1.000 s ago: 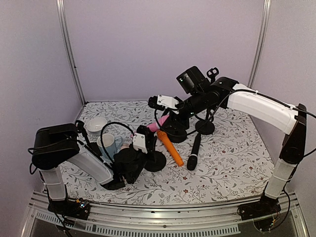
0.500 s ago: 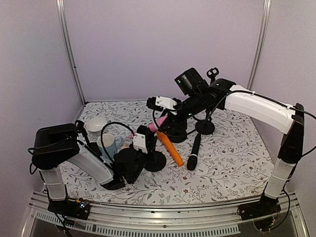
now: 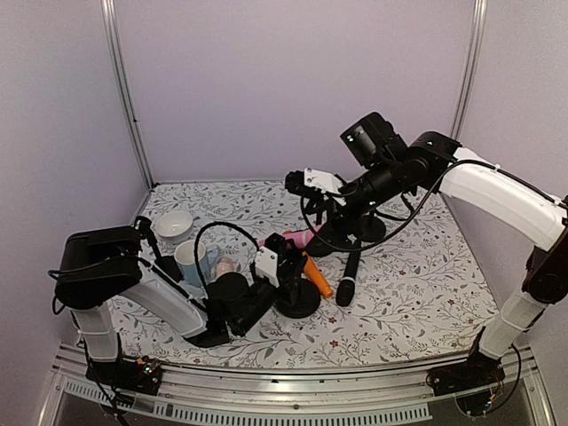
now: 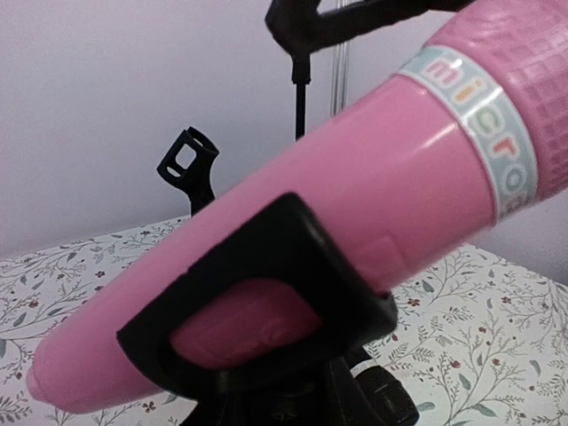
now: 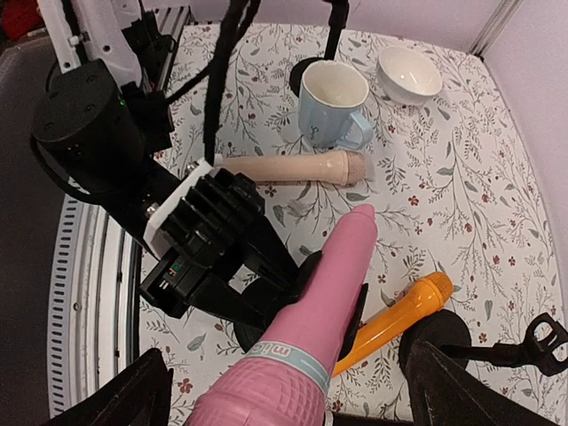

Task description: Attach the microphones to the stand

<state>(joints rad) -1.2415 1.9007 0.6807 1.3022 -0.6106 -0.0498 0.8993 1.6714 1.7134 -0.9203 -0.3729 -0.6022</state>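
The bright pink microphone (image 4: 355, 204) lies tilted in the black clip (image 4: 266, 257) of a stand (image 3: 300, 303). My left gripper (image 3: 273, 268) is shut on that stand just below the clip. In the right wrist view the pink microphone (image 5: 342, 284) runs up from between the wide-apart fingers of my right gripper (image 5: 284, 355), which is open and touches nothing. From above, the right gripper (image 3: 306, 197) hangs above and behind the pink microphone (image 3: 300, 238). The orange microphone (image 3: 315, 277), the black one (image 3: 348, 277) and the beige one (image 5: 284, 167) lie flat on the table.
A blue-and-white mug (image 5: 330, 102) and a white bowl (image 5: 410, 73) stand at the left, beyond the beige microphone. Another black stand (image 3: 368, 229) stands behind the black microphone, its empty clip (image 5: 541, 335) showing in the right wrist view. Purple walls close in three sides.
The right gripper has opened, let go of the pink microphone and drawn up and back to the right. The left arm has shifted the stand slightly right, with the microphone in its clip.
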